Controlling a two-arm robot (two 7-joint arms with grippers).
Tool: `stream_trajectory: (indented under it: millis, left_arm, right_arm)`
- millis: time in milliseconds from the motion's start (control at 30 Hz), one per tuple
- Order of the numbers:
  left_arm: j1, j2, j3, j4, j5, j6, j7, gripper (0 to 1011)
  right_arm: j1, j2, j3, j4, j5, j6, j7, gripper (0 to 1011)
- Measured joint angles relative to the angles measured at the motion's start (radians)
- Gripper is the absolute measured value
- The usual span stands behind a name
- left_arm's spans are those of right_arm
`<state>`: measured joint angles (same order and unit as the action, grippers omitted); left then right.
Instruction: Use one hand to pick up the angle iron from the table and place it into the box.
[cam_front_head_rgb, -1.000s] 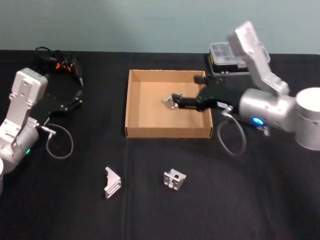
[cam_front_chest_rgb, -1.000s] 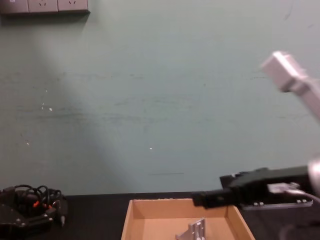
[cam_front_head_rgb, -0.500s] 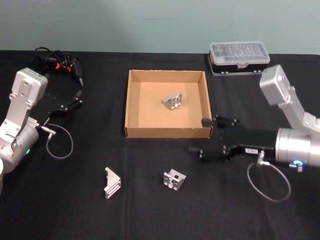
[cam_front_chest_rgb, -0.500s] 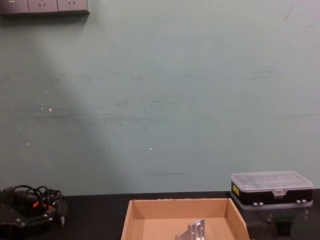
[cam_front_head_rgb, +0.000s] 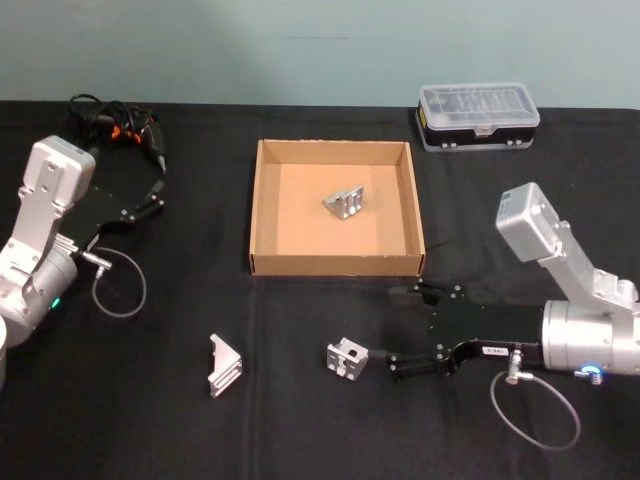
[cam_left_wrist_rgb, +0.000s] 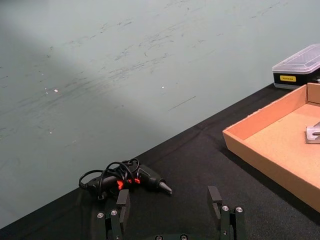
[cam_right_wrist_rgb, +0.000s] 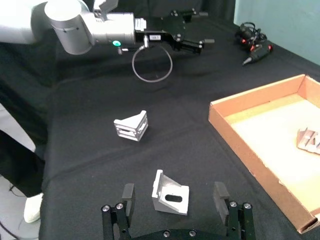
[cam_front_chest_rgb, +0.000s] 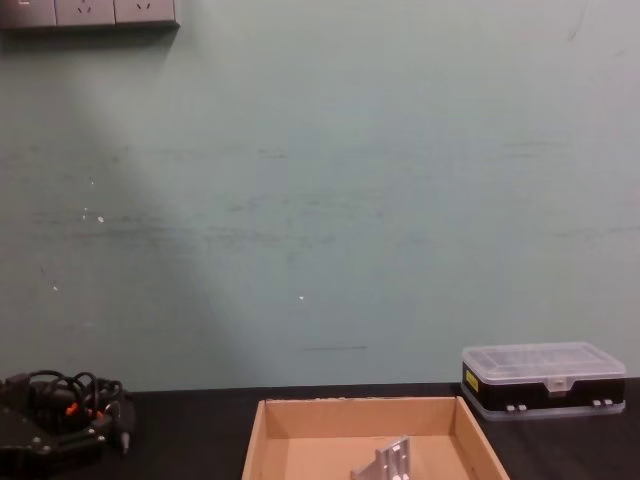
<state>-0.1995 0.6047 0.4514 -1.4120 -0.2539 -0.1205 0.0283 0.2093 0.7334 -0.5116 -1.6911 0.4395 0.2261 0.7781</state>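
Observation:
Three silver angle irons show. One lies inside the tan box (cam_front_head_rgb: 265, 200), near its middle (cam_front_head_rgb: 345, 203), also seen low in the chest view (cam_front_chest_rgb: 390, 462). A second angle iron (cam_front_head_rgb: 348, 358) rests on the black table in front of the box. My right gripper (cam_front_head_rgb: 398, 332) is open and low over the table, its fingertips just right of that piece. In the right wrist view the piece (cam_right_wrist_rgb: 171, 193) sits between the spread fingers (cam_right_wrist_rgb: 128, 197), untouched. The third angle iron (cam_front_head_rgb: 226, 365) lies farther left on the table (cam_right_wrist_rgb: 132, 125).
My left gripper (cam_front_head_rgb: 152, 196) is parked at the table's left, open (cam_left_wrist_rgb: 169, 202), beside a black tool with coiled cord (cam_front_head_rgb: 115, 125). A clear-lidded plastic case (cam_front_head_rgb: 478, 115) stands behind the box at the right. The box's front wall (cam_front_head_rgb: 335, 265) lies just beyond the right gripper.
The right gripper let go of an angle iron inside the box, pulled back over the front wall and dropped down to the angle iron on the table. The left arm stayed still.

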Motion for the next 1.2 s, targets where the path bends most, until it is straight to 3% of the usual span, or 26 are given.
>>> stream_trajectory:
  millis: [400,867,1200]
  left_arm:
    - [0.0,0.0,0.0,0.0,0.0,0.0,0.0,1011]
    - [0.0,0.0,0.0,0.0,0.0,0.0,0.0,1011]
    - [0.0,0.0,0.0,0.0,0.0,0.0,0.0,1011]
  right_arm:
    - [0.007,-0.007,-0.068,-0.043,-0.04,0.082,-0.103,1000]
    - [0.028,-0.013,-0.126,-0.045,-0.073,0.095,-0.124,1000]
    - [0.045,-0.048,-0.147,-0.013,-0.1,0.116,-0.149,1000]
